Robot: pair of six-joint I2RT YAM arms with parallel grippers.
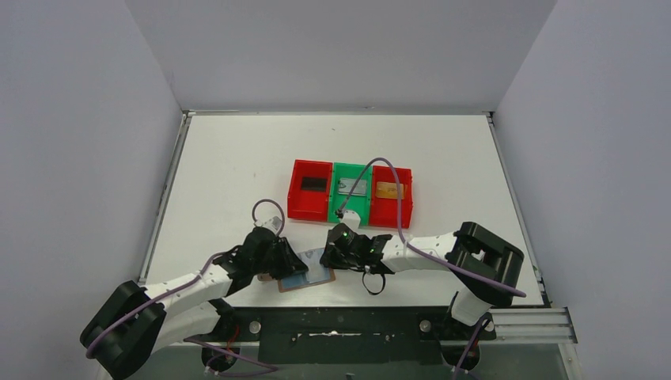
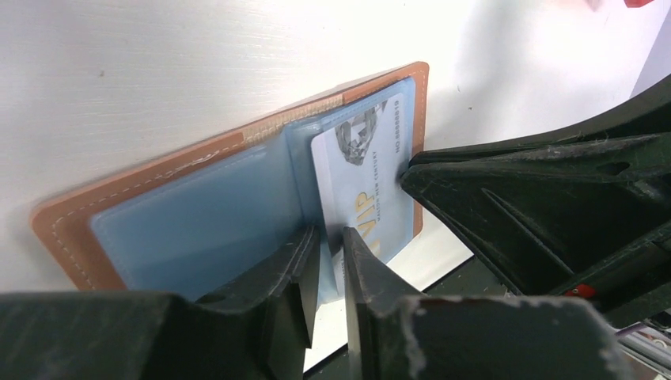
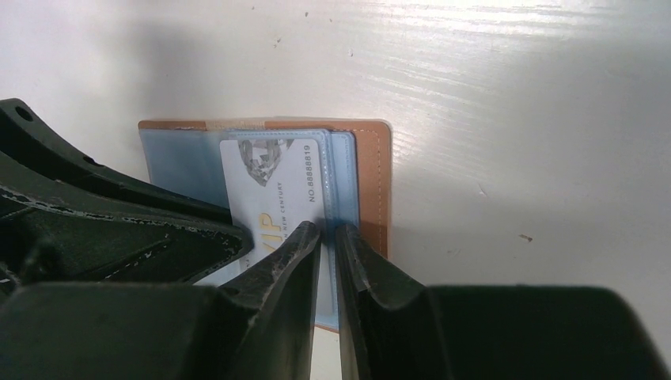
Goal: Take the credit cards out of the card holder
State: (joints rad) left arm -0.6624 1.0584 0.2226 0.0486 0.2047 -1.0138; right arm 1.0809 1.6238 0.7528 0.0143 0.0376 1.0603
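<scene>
The tan card holder lies open, blue pockets up, at the near edge of the desk. The left claw has its fingers almost together, pinching the near edge of a pale card that sticks out of a pocket. Just beside it, the right claw is clamped on the card holder's blue pocket leaf. Farther back, three bins stand in a touching row. The left red bin holds a black card, the green bin a grey card, and the right red bin a tan card.

Lab test cell, white walls
</scene>
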